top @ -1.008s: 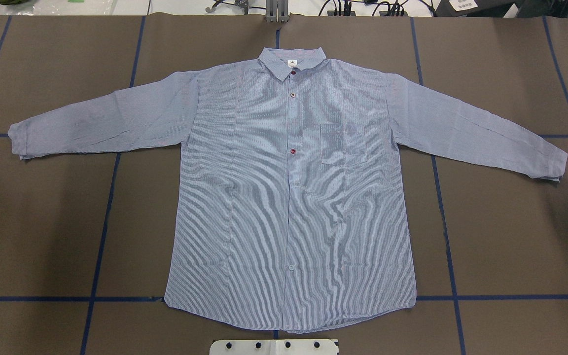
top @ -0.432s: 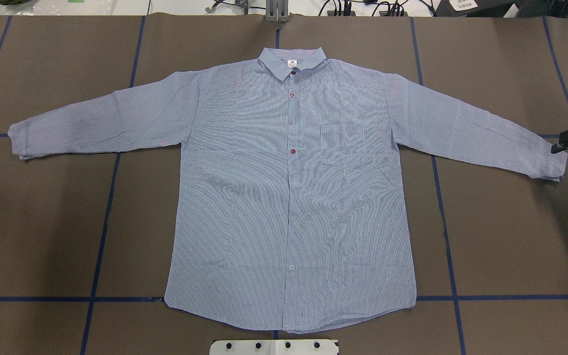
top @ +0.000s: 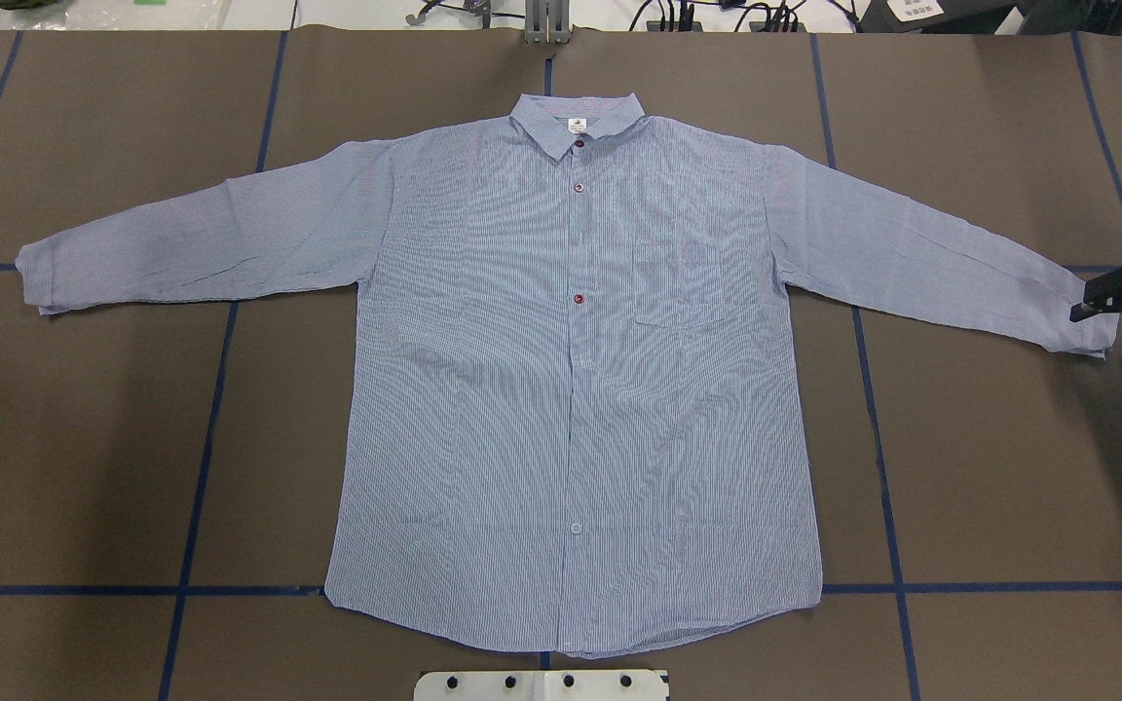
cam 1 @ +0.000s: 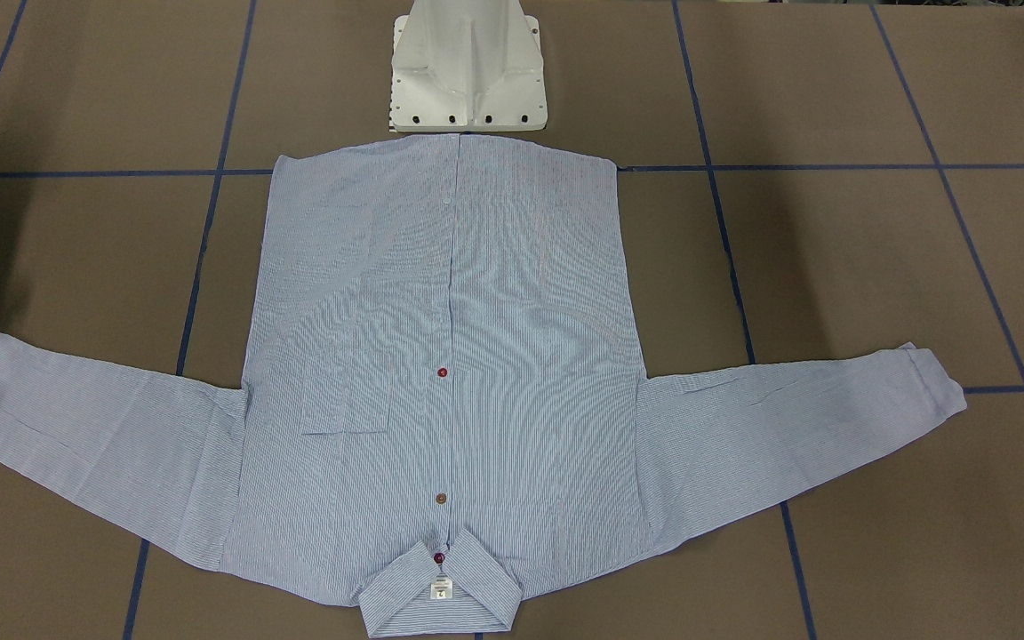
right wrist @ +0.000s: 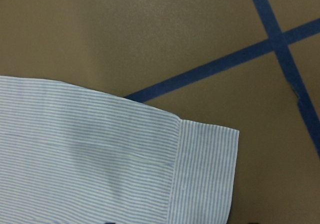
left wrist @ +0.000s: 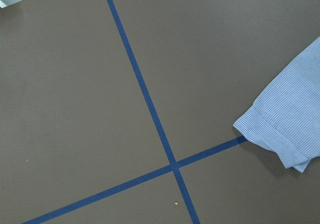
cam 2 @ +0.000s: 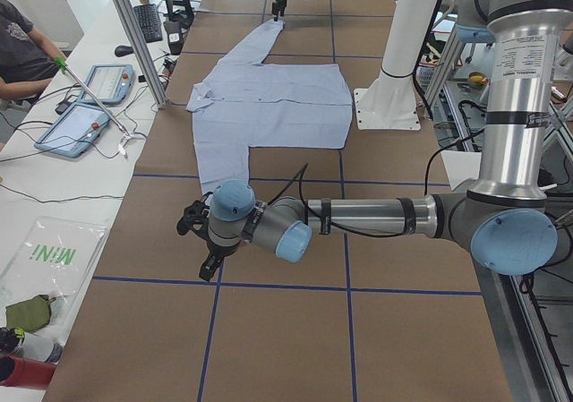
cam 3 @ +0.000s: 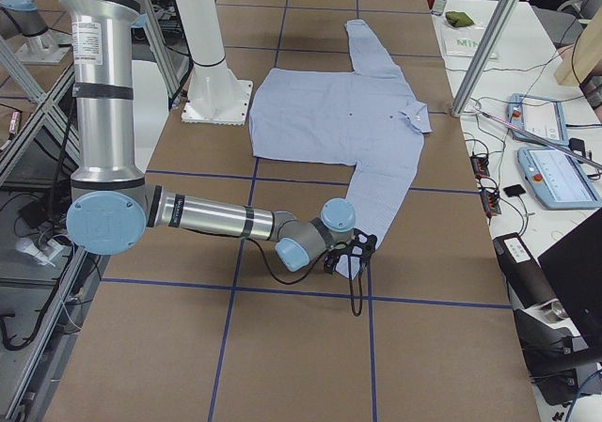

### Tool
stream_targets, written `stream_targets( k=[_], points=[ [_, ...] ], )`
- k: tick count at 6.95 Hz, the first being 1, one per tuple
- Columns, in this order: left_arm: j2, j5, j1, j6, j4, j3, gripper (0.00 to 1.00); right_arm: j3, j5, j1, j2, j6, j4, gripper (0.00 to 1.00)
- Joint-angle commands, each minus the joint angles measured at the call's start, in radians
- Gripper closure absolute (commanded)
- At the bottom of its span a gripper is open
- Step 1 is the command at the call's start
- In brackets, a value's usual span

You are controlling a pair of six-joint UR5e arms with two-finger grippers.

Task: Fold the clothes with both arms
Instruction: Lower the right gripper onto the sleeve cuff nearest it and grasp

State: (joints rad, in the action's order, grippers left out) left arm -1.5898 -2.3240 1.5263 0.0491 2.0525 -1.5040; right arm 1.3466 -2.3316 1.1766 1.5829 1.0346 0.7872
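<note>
Nearest in the view from the left end: the left claw (cam 2: 197, 248), high over the brown table (cam 2: 269, 339), just in front of the shirt's near cuff (cam 2: 212, 190) and apart from it. Impossible to tell there whether apart or together. In the left wrist view, that cuff at the right edge of the frame, beside a cross of blue tape (left wrist: 172, 166).

Further on, the shirt (top: 571, 389) itself: flat on the middle of the table, front side up, buttoned. Hem at the bottom of the overhead frame by the white pedestal (top: 542, 684), collar (top: 576, 122) at the top, sleeves spread to both sides.

Farthest, at the right edge of the overhead frame, the right claw (top: 1106, 327), fingers apart: one over the far cuff (top: 1082, 336), the other just outside its end.
</note>
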Motion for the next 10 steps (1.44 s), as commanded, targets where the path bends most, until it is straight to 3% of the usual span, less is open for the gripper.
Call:
stream_targets(
  k=[1, 2, 4, 5, 8, 9, 10],
  points=[
    [0.001, 0.0, 0.0, 0.0, 0.0, -0.001, 0.01, -0.001, -0.003, -0.011, 0.0, 0.005, 0.0, 0.23],
    [0.001, 0.0, 0.0, 0.0, 0.0, -0.001, 0.0, -0.004, -0.003, -0.012, 0.0, 0.005, 0.0, 0.35],
    [0.001, 0.0, 0.0, -0.002, 0.0, -0.004, 0.0, -0.006, 0.0, -0.012, 0.015, 0.005, 0.0, 0.92],
    [-0.001, 0.0, 0.0, -0.038, 0.002, -0.005, 0.01, 0.002, -0.003, -0.011, 0.022, 0.005, -0.003, 1.0],
    [0.001, 0.0, 0.0, -0.046, 0.003, -0.01, 0.0, 0.123, 0.0, -0.006, 0.045, 0.005, 0.007, 1.0],
    [0.001, 0.0, 0.0, -0.048, 0.003, -0.012, 0.01, 0.173, -0.003, -0.009, 0.025, 0.005, 0.015, 1.0],
    [-0.001, 0.0, 0.0, -0.048, 0.003, -0.01, 0.0, 0.187, -0.005, -0.023, -0.071, 0.007, 0.044, 1.0]
  ],
)
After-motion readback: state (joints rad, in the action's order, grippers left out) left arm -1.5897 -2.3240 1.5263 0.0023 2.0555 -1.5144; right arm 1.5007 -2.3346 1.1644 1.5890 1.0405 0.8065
